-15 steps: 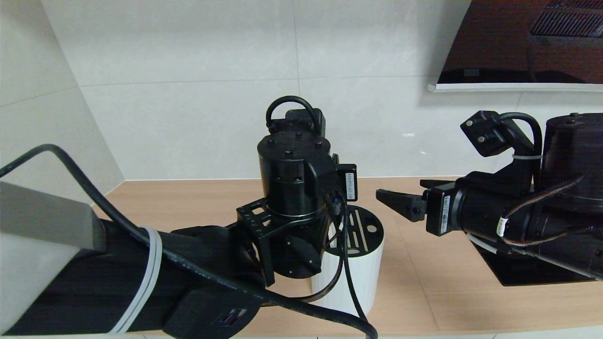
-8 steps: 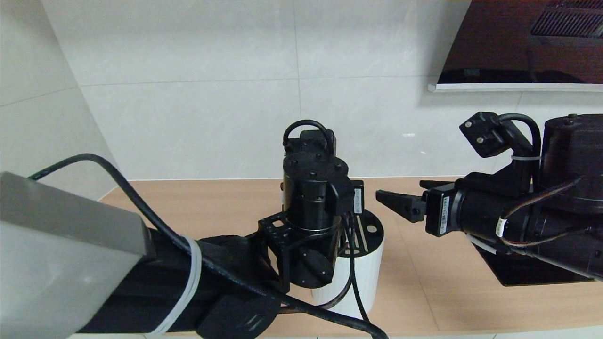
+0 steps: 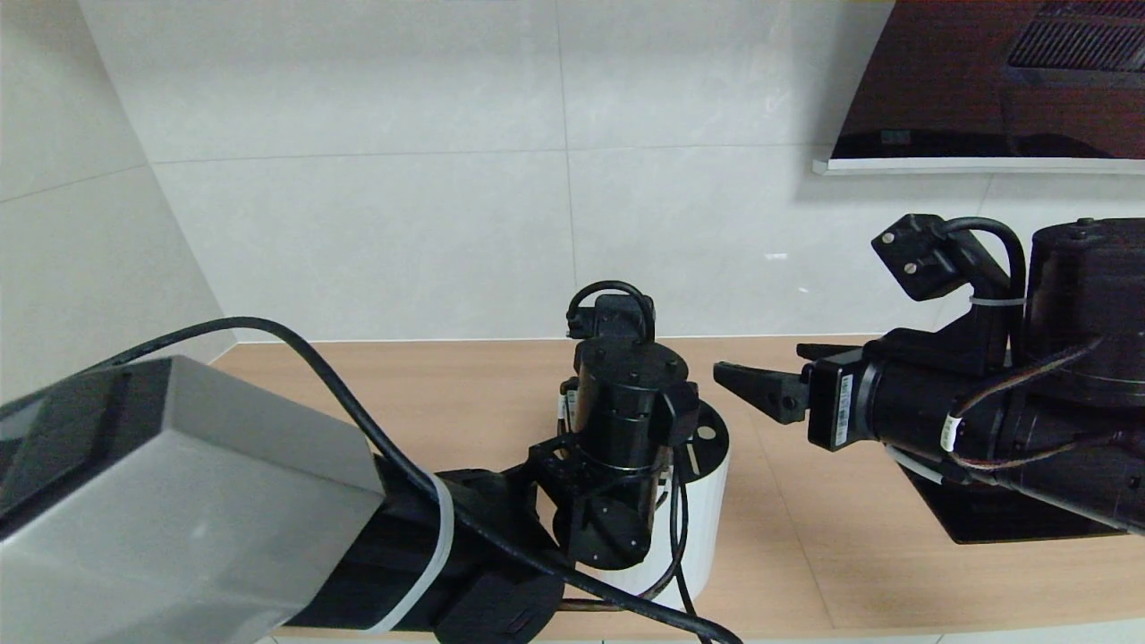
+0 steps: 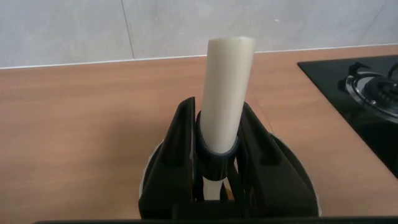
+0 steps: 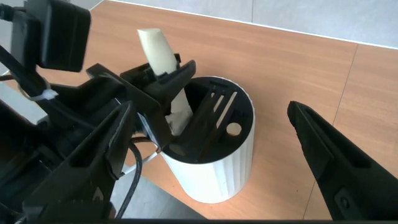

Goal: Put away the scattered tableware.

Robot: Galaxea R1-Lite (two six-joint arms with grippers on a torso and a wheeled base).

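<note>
A white cylindrical utensil holder [image 3: 702, 510] with a black slotted top stands on the wooden counter [image 3: 402, 385]. My left gripper [image 4: 219, 124] hangs right above it, shut on the cream handle [image 4: 227, 81] of a utensil. The handle stands upright, and its lower end reaches into the holder [image 4: 149, 177] through the top. What is on that end is hidden. From the right wrist view the same handle [image 5: 158, 53] sticks up at the holder's [image 5: 217, 174] left rim. My right gripper [image 3: 758, 355] hovers just right of the holder, open and holding nothing.
A black cooktop [image 3: 984, 523] is set into the counter at the right, with a burner [image 4: 373, 78] visible. A dark range hood [image 3: 984, 80] hangs on the tiled wall above it. Bare counter lies left of and behind the holder.
My left arm has moved right and down, bringing the cream-handled utensil lower over the holder. The right arm has kept still.
</note>
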